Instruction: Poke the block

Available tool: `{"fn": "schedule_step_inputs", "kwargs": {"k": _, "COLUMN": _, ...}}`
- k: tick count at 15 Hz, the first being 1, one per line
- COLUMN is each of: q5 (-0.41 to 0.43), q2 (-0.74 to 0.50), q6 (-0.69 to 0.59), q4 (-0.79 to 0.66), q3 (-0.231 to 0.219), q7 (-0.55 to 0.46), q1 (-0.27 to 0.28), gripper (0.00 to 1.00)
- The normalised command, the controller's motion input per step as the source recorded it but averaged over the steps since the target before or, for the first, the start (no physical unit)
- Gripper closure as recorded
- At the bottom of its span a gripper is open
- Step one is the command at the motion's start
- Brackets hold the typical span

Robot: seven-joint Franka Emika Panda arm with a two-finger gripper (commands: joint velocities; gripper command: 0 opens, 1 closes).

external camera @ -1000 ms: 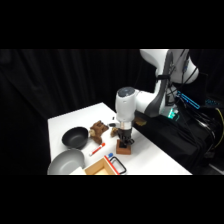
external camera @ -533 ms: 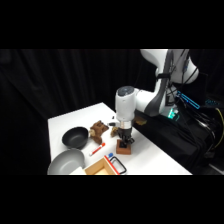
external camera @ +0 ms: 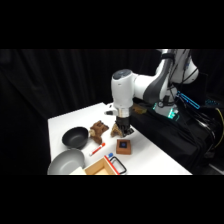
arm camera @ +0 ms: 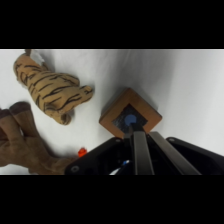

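I am holding my gripper (arm camera: 136,131) with fingers pressed together, tip hovering over the block (arm camera: 131,113) at lower centre of the wrist view. If I am pushing off-centre, the block may be skidding toward the striped toy tiger (arm camera: 50,90) — upper left.

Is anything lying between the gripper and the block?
Nothing. In the wrist view the gripper points straight at the block with no object between them. The side view agrees: the gripper hangs just above the block.
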Motion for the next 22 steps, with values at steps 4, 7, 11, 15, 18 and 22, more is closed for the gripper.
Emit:
{"fn": "schedule_step_inputs", "kwargs": {"k": 4, "q5": 0.021, "q2": -0.46, "q6": -0.41, "q4": 0.02, "q3": -0.021, "q7": -0.07, "q1": -0.050, "gripper": 1.00}}
{"fn": "schedule_step_inputs", "kwargs": {"k": 7, "q5": -0.027, "q2": -0.37, "q6": -0.34, "q4": 0.07, "q3": -0.022, "q7": -0.03, "q1": -0.066, "gripper": 1.00}}
{"fn": "schedule_step_inputs", "kwargs": {"k": 11, "q5": -0.021, "q2": -0.20, "q6": -0.25, "q4": 0.12, "q3": -0.013, "q7": -0.03, "q1": -0.066, "gripper": 0.74}}
{"fn": "schedule_step_inputs", "kwargs": {"k": 15, "q5": 0.002, "q2": -0.09, "q6": -0.18, "q4": 0.10, "q3": -0.002, "q7": -0.04, "q1": -0.045, "gripper": 0.49}}
{"fn": "schedule_step_inputs", "kwargs": {"k": 18, "q5": 0.006, "q2": -0.10, "q6": -0.16, "q4": 0.07, "q3": -0.001, "q7": -0.04, "q1": -0.034, "gripper": 0.25}}
{"fn": "schedule_step_inputs", "kwargs": {"k": 22, "q5": 0.008, "q2": -0.12, "q6": -0.16, "q4": 0.05, "q3": -0.003, "q7": -0.03, "q1": -0.029, "gripper": 0.00}}
